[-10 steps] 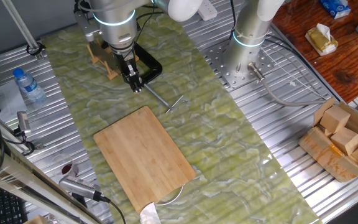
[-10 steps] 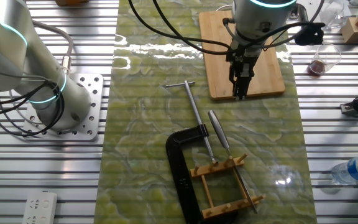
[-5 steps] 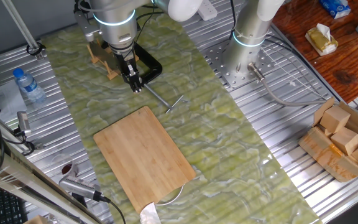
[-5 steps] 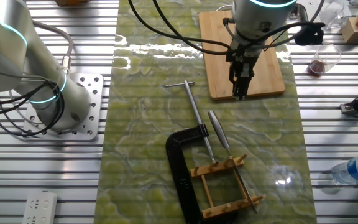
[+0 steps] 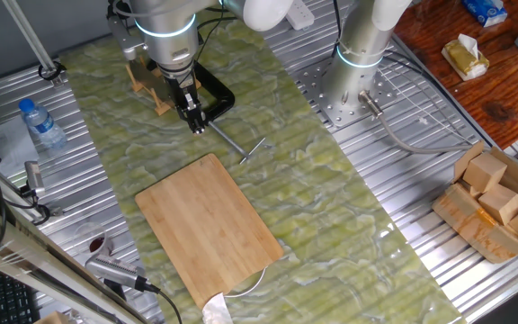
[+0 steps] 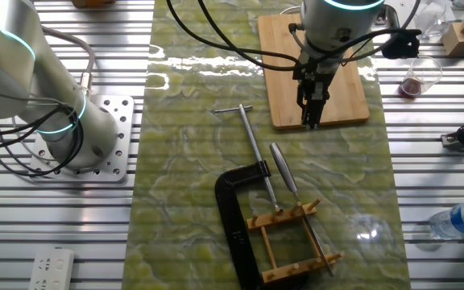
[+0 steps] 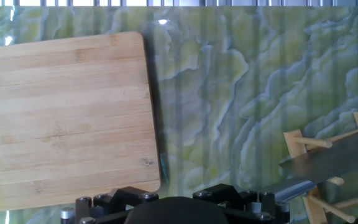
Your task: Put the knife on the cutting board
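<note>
The knife (image 6: pixel 283 167) rests on edge in a small wooden peg rack (image 6: pixel 292 242), its slim silver handle pointing toward the cutting board. In the hand view its grey blade (image 7: pixel 334 158) shows at the right, across the rack's pegs. The cutting board (image 5: pixel 209 225) is a bare bamboo rectangle on the green mat; it also shows in the other fixed view (image 6: pixel 280 72) and in the hand view (image 7: pixel 61 118). My gripper (image 5: pixel 192 119) hangs in the air between board and rack (image 6: pixel 311 121), holding nothing. Its fingers are fully open. The hand view shows the black housing (image 7: pixel 166 208).
A black C-clamp (image 6: pixel 236 225) with a long thin rod (image 6: pixel 252 141) lies beside the rack, left of the knife. A water bottle (image 5: pixel 41 123) and a small glass (image 6: pixel 413 80) stand off the mat. A second arm's base (image 5: pixel 360 63) stands at the back. Wooden blocks (image 5: pixel 497 193) lie at the right.
</note>
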Robot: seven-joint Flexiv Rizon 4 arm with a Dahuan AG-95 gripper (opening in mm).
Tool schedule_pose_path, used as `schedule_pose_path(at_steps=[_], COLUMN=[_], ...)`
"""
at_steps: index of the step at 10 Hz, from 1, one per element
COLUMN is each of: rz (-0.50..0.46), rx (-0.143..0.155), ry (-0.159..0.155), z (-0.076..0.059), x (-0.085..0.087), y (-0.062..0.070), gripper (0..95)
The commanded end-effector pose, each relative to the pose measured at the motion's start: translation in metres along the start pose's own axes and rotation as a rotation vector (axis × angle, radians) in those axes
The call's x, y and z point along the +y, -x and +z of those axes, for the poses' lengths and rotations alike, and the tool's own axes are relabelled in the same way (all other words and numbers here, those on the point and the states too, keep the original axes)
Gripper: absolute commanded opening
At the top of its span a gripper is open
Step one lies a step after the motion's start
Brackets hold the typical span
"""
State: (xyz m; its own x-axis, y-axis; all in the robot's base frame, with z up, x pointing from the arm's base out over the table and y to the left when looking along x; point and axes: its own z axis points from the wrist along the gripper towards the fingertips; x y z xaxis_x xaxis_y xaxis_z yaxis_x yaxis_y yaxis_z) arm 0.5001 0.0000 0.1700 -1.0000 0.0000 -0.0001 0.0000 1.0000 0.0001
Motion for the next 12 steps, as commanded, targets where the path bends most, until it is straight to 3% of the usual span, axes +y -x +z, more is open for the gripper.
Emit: schedule_pose_path(at_steps=[1, 6, 8, 12], rz=[-0.356, -0.362, -0.41, -0.804], rx=[-0.012, -0.009, -0.005, 0.008], ry=[0.093, 0.082, 0.079, 0.093], z=[0.0, 0.0, 0.0, -0.007], x=[0.0, 0.0, 0.0, -0.018], y=[0.0, 0.0, 0.0, -0.004], gripper=[0.0, 0.0, 0.0, 0.0])
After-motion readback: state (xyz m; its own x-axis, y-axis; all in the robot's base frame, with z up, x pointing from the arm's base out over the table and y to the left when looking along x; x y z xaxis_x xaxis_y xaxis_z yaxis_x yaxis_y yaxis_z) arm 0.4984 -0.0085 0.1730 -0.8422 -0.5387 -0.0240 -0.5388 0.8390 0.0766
